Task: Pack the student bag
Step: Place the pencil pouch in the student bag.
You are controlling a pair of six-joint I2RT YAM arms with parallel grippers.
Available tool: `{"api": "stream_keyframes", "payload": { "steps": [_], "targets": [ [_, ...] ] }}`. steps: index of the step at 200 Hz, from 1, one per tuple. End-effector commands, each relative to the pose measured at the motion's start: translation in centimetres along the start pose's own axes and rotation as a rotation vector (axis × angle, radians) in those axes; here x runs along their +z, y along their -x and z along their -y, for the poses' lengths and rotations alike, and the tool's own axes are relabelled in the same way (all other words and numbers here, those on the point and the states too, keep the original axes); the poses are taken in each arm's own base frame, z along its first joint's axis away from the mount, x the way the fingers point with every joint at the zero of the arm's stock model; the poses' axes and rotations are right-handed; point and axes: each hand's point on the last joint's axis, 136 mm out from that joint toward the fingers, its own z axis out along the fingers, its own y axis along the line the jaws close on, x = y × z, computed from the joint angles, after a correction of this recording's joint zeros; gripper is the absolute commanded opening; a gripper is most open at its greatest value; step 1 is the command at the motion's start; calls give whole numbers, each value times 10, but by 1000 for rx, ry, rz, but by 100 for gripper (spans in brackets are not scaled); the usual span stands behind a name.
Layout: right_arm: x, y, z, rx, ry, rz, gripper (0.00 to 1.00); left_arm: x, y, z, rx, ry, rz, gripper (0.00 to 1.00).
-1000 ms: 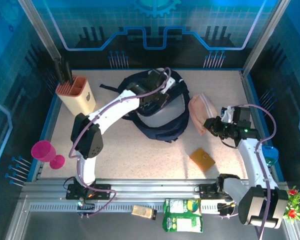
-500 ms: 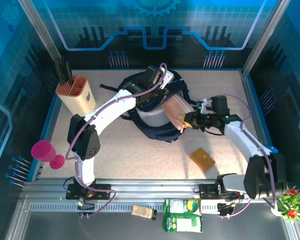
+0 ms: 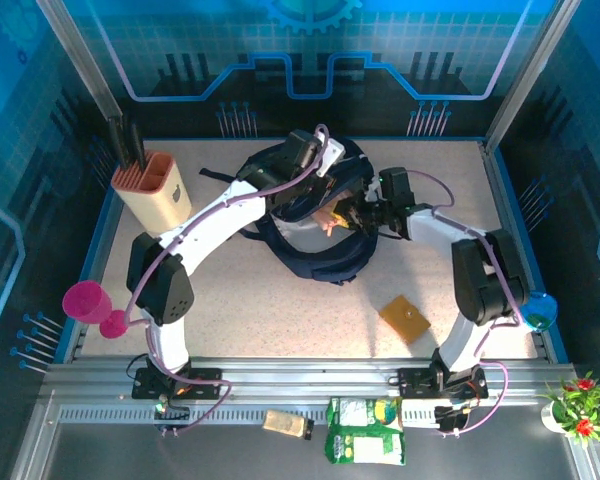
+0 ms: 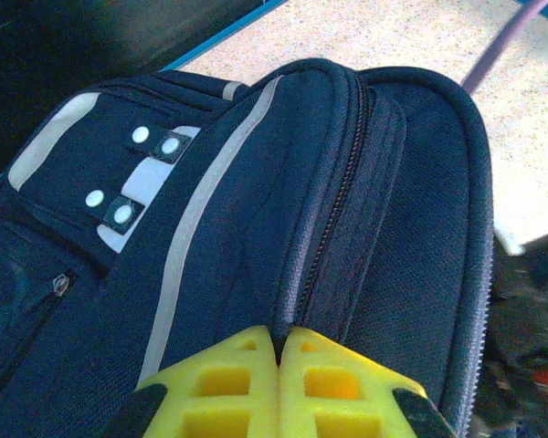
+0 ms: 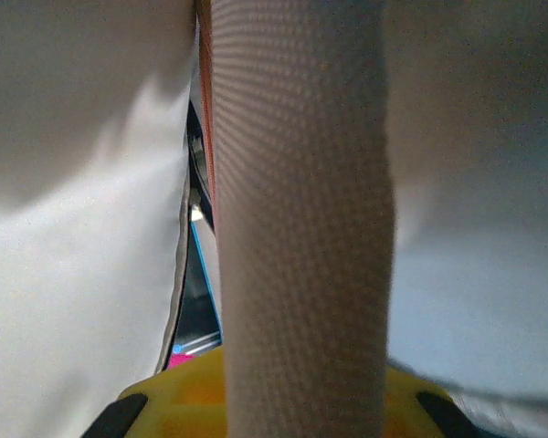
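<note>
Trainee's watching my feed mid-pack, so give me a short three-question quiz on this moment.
1. True or false: the left gripper is shut on the zip edge of the large dark navy fabric backpack.
2. The right gripper holds: A) nothing; B) a pale peach fabric pouch; C) the backpack.
3. Fill in: the flat orange square piece lies on the speckled ____.
Key: 1 true; 2 B; 3 table.

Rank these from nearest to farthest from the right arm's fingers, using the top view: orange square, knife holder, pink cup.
1. orange square, front right, nearest.
2. knife holder, back left.
3. pink cup, far left edge, farthest.
</note>
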Motion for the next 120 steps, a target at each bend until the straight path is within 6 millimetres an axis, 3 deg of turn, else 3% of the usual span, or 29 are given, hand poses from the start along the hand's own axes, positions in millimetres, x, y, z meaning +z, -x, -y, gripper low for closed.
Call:
{"api": "stream_keyframes", "payload": {
  "steps": [1, 49, 85, 120],
  "targets": [
    [18, 22, -19, -21, 59, 77, 12, -42, 54, 12, -32, -59, 199, 0],
    [49, 48, -14, -14, 91, 166, 11, -45, 56, 12, -45, -61, 206, 0],
    [57, 70, -14, -6, 68, 209, 12, -43, 56, 10, -57, -53, 203, 0],
    [48, 65, -17, -46, 48, 204, 31, -41, 55, 7, -64, -42, 201, 0]
  ]
}}
